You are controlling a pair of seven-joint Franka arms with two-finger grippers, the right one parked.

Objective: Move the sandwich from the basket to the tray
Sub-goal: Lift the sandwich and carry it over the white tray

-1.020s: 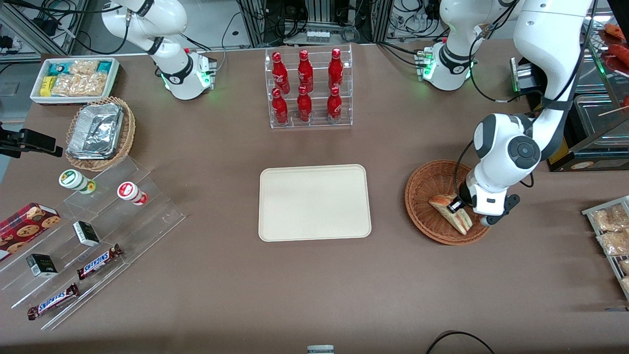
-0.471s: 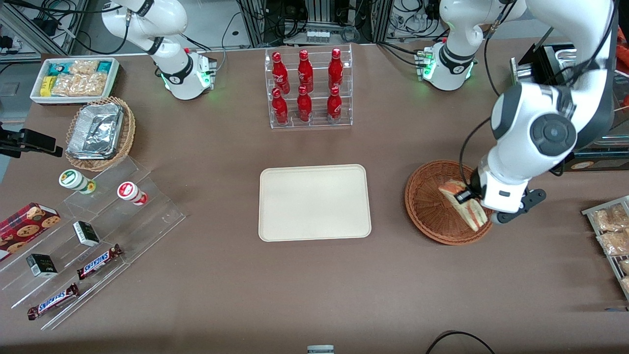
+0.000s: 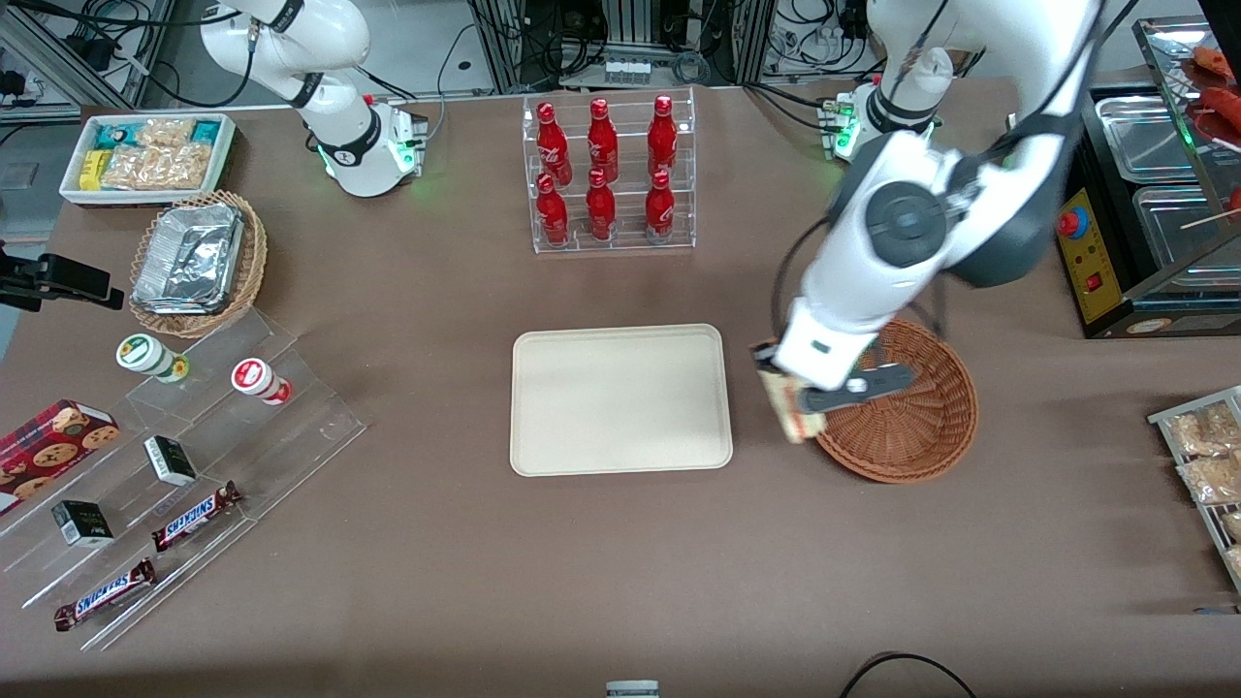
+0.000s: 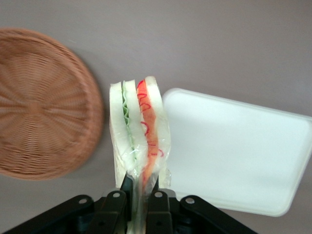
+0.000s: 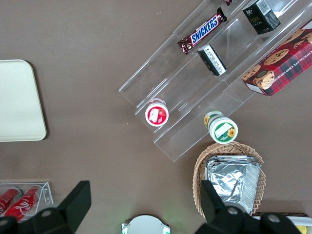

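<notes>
While gripped, sandwich (image 4: pixel 139 131) in hand (image 4: pixel 139 197), between basket (image 3: pixel 916 427), tray (image 3: pixel 620 456)

The arm (image 3: pixel 902 242) hides part of the basket (image 3: pixel 921 427) rim.

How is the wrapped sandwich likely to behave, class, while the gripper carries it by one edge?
Probably soft: the gripper is shut on the sandwich, pinching its bread layers narrow. The clear wrap looks glossy, so it may slip. Likely light: it hangs upright from that one pinch, between basket and tray.
</notes>
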